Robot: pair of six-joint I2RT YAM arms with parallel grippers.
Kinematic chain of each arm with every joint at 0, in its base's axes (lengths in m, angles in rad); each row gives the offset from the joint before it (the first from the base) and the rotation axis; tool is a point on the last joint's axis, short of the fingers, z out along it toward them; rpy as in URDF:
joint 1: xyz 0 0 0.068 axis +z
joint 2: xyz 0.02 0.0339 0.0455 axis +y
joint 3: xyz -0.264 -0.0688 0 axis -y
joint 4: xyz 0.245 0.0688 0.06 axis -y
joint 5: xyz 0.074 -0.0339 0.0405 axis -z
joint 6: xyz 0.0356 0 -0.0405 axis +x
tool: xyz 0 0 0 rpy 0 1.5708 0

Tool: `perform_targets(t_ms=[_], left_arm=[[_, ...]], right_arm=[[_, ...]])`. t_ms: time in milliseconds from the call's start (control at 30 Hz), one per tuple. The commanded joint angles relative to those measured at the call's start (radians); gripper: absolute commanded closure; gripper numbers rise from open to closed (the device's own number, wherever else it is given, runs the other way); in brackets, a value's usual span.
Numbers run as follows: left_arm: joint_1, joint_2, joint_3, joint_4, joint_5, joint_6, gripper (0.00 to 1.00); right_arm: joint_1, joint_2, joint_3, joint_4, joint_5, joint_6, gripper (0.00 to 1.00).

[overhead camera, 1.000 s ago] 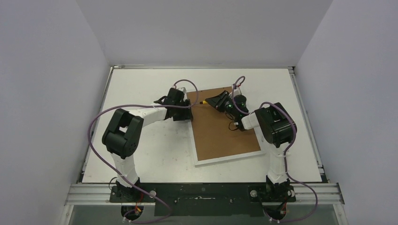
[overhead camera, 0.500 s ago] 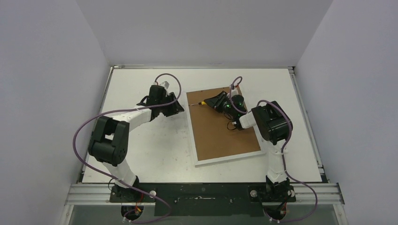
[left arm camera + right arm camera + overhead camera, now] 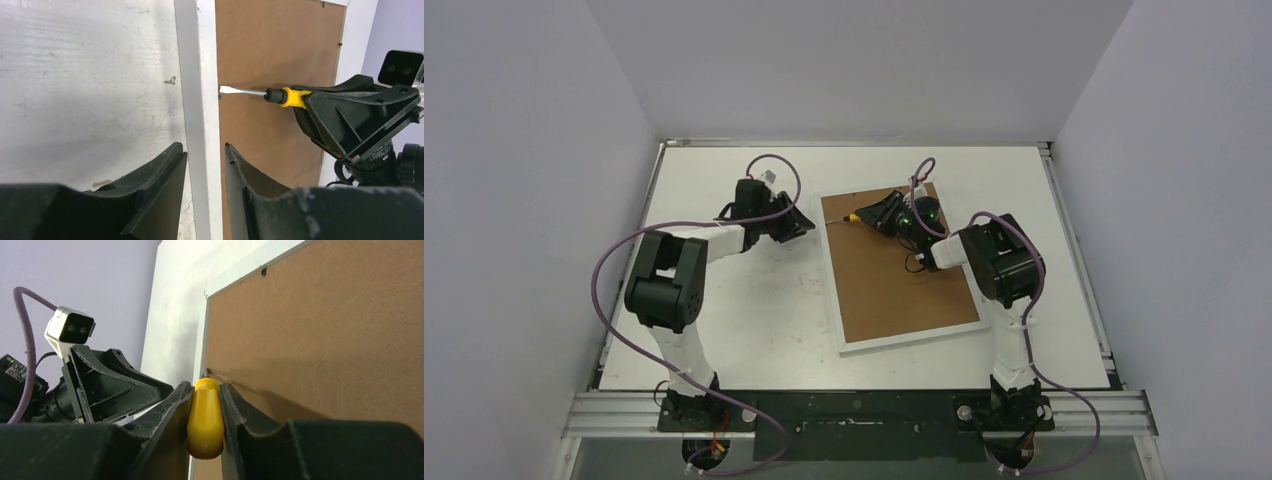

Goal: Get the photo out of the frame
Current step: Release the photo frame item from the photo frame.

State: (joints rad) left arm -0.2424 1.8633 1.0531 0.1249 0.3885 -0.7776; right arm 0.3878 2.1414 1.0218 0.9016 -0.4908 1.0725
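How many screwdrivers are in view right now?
1. The yellow-handled screwdriver is clamped in the right gripper, its flat tip at the edge of the brown backing board, just inside the white frame. Another could be hidden behind the arms.

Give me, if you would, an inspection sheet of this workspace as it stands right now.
Surface: white table, scuffed, with a few small marks.
Job's things: frame lies face down, brown back up; photo not visible.
Clutter: nothing seen.
Grippers: left gripper open and empty, just left of the frame; right gripper shut on a yellow-handled screwdriver, blade tip at the back panel's left edge.
Cables: purple cables loop along both arms.
Surroundings: plain pale walls on three sides.
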Motion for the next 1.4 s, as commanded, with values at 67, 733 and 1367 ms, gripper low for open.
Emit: perform_targets(t_ms=[67,733,1367], left_arm=[[0.009,0.021,0.064,0.068,0.036,-0.01,0.68],[-0.007,0.11,0.125,0.075,0.055,-0.019,0.71],[-0.01,0.182,0.179,0.078,0.082,-0.031,0.77]], right_arm=[[-0.005,0.016,0.014,0.018,-0.019,0.002,0.95],[-0.021,0.026,-0.019,0.049,-0.031,0.02,0.95],[-0.007,0.056,-0.002,0.055,-0.045,0.044,0.95]])
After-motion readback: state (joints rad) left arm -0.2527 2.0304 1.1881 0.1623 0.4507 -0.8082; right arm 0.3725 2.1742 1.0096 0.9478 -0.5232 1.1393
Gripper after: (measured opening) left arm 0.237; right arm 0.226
